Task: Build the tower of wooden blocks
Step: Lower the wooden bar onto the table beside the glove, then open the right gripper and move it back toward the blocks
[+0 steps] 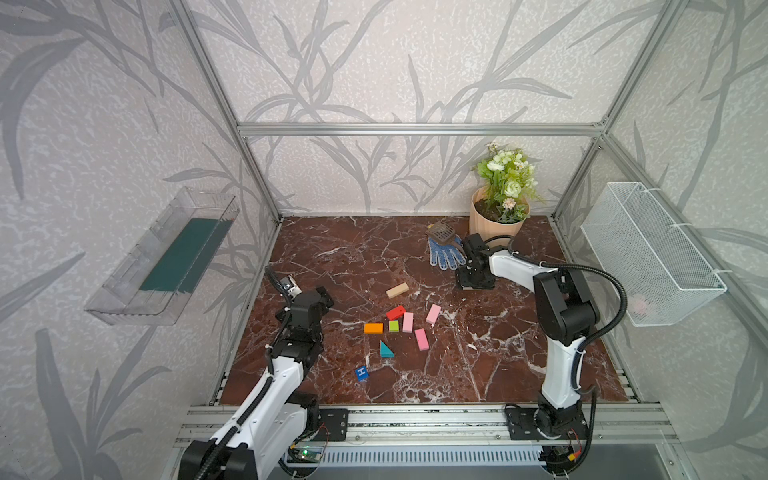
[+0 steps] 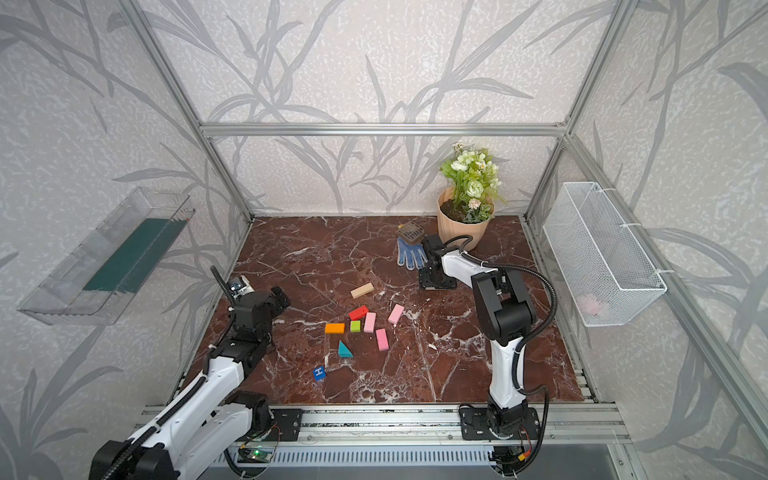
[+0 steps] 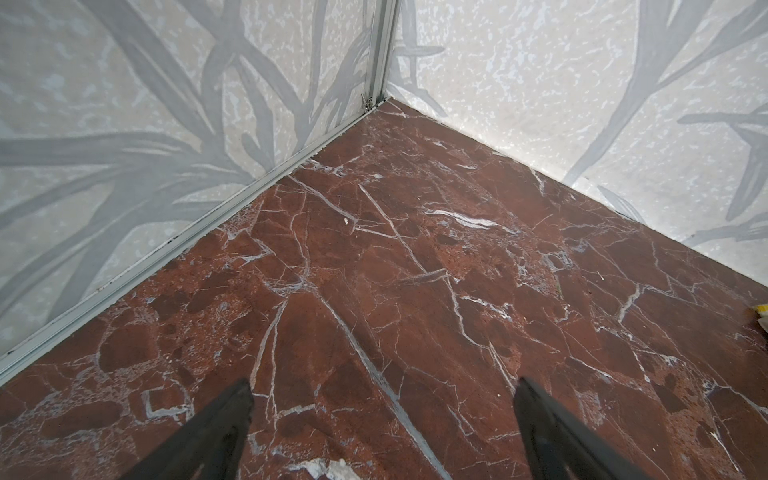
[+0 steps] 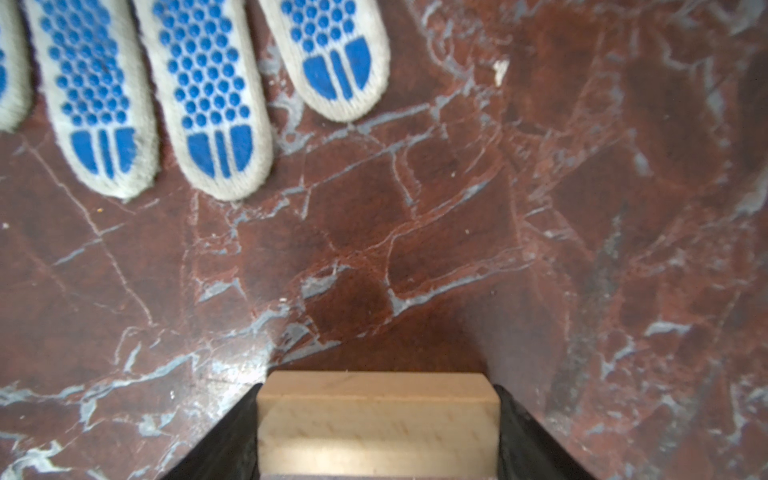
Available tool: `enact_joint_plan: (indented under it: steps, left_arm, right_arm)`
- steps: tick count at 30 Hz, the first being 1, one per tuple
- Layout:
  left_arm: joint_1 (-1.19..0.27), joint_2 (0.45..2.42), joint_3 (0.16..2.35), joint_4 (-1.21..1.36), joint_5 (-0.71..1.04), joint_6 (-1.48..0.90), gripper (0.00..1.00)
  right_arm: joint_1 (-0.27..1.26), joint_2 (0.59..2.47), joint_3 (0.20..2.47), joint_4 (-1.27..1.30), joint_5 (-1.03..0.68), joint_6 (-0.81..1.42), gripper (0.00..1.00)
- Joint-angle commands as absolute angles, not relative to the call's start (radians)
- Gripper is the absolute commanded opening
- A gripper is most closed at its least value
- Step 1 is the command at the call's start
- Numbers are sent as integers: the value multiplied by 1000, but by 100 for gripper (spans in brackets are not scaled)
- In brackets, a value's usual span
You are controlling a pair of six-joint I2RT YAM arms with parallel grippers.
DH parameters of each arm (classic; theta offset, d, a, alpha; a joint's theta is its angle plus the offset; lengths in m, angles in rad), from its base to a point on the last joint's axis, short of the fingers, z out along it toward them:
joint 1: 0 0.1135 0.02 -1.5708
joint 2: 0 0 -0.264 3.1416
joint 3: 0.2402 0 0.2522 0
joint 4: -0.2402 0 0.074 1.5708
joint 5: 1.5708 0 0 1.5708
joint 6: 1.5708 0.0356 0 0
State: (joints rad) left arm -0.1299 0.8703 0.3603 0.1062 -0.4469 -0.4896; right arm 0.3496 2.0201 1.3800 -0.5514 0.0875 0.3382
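Wood blocks (image 1: 407, 322) lay scattered unstacked on the marble table (image 1: 332, 257), the blue H cube (image 1: 362, 372) nearest the front, the right gripper (image 1: 473, 286) pointing down beside a blue-dotted glove (image 1: 444, 254).

The lime cube (image 1: 393, 326) sits in the middle of a loose scatter of wood blocks (image 2: 369, 322), all lying flat, none stacked. The red block (image 1: 395, 312) lies just behind it, angled. The orange block (image 1: 373, 328) lies just to its left. One pink block (image 1: 408, 322) lies close against its right side. A second pink block (image 1: 433, 313) lies farther right, tilted, and a third pink block (image 1: 421, 339) lies right and forward of the cube. The teal wedge (image 1: 385, 350) lies just in front of the cube, with the blue "H" cube (image 1: 362, 372) farther forward and left. A tan bar (image 1: 397, 290) lies behind the red block. The second tan bar (image 4: 376, 419) is well apart to the back right, between the right gripper's (image 4: 377, 388) black jaws.
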Motion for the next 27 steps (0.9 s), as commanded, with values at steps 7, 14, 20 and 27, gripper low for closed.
enact_joint_plan:
  steps: [7,14,20,27]
  left_arm:
    - [-132,864,363,119,-453,-492,99]
    - [-134,864,362,118,-451,-491,99]
    - [-132,863,362,118,-450,-491,99]
    - [-132,864,362,119,-452,-489,99]
  right_arm:
    - [356,1982,1351,-541,89,324,94]
    - [357,1902,1266,-462,102,319,99]
    - [359,1736,1087,-292,127,314,99]
    - [358,1538,871,-80,80,291,99]
